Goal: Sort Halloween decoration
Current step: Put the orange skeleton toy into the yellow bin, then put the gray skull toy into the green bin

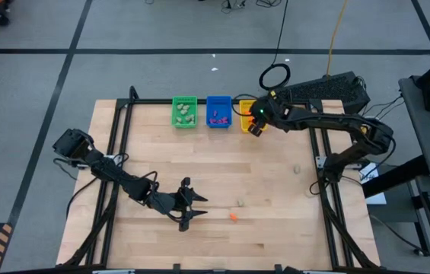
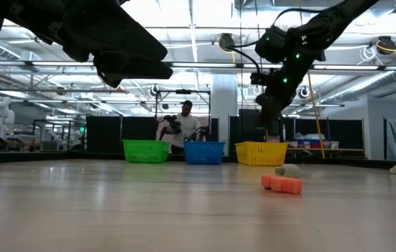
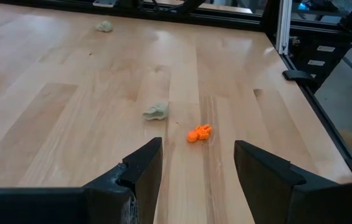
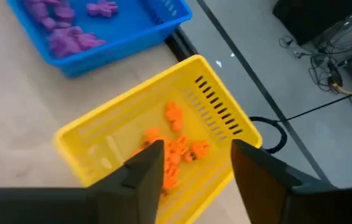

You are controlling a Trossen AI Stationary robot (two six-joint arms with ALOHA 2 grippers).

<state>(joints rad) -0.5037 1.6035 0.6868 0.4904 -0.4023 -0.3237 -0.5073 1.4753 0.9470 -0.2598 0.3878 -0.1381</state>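
Along the worktop's far edge stand three bins: green bin (image 1: 184,112) with pale trinkets, blue bin (image 4: 116,37) with purple trinkets (image 4: 70,28), yellow bin (image 4: 163,134) with orange trinkets (image 4: 176,152). The right gripper (image 4: 191,168) hangs over the yellow bin, fingers spread, grasping nothing. Near the front edge, the left gripper (image 3: 197,171), fingers released, faces one orange trinket (image 3: 199,133) and one pale trinket (image 3: 156,111). One more pale trinket lies toward the right edge on otherwise bare wood. No readable writing.
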